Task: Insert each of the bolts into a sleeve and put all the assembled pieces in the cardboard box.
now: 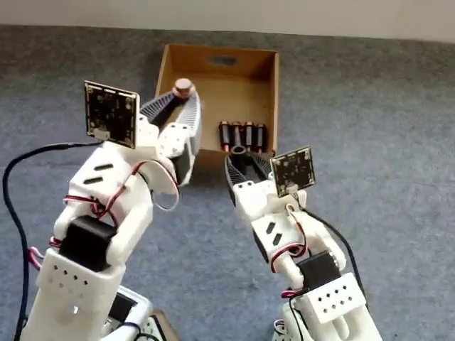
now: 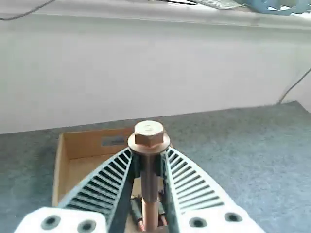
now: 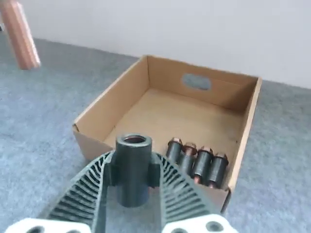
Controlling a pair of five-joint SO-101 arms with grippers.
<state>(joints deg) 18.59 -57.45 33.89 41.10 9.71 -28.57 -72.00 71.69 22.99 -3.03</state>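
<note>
- four assembled pieces (image 3: 197,162) lie in a row inside the cardboard box (image 1: 165,71), against its near wall and just beyond the tips of the right end effector (image 3: 132,162). the rest of the box floor is bare.
- one more pair is in hand but not joined. by my judgement the task is close to its end, with one insertion and one drop into the box left.
- the left end effector (image 1: 181,99) is clamped on a copper bolt (image 2: 148,136). the shank runs between its fingers and the hex head stands just past the tips.
- the right end effector is closed round a dark sleeve (image 3: 132,167), held upright with its open bore facing up, just short of the box's near wall.
- bolt and sleeve are apart and not lined up.
- the box sits on the grey tabletop (image 1: 370,106), ahead of both end effectors.
</note>
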